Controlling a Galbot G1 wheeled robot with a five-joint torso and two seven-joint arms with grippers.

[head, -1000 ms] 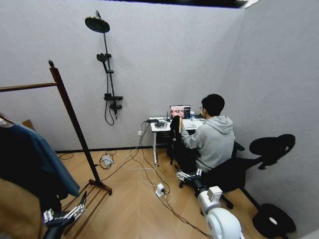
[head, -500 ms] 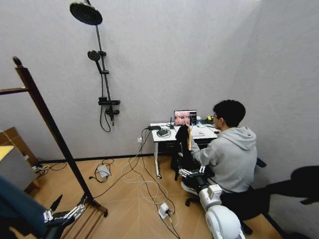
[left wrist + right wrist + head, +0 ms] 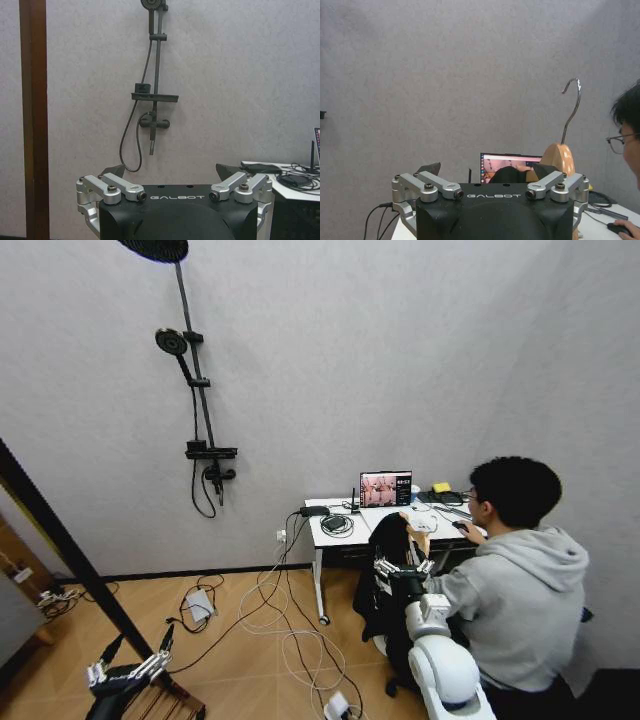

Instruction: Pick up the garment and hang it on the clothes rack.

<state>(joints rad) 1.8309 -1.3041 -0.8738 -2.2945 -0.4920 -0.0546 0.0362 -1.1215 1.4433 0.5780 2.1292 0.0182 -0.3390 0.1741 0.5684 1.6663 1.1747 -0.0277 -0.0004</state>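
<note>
While right tool [image 3: 402, 567] reaches for one garment [image 3: 385, 585], left tool [image 3: 135, 668] spread, empty.

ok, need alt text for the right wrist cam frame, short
The open right gripper is at a light wooden hanger carrying the garment, its metal hook rising free against a plain grey wall. Behind the gripper are an open laptop on a white desk and part of a seated person at the frame's edge.

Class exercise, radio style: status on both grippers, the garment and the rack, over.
Right gripper open at garment, held up near the desk. Left gripper open, low beside clothes rack. Garment not yet on rack. Floor cables between.
</note>
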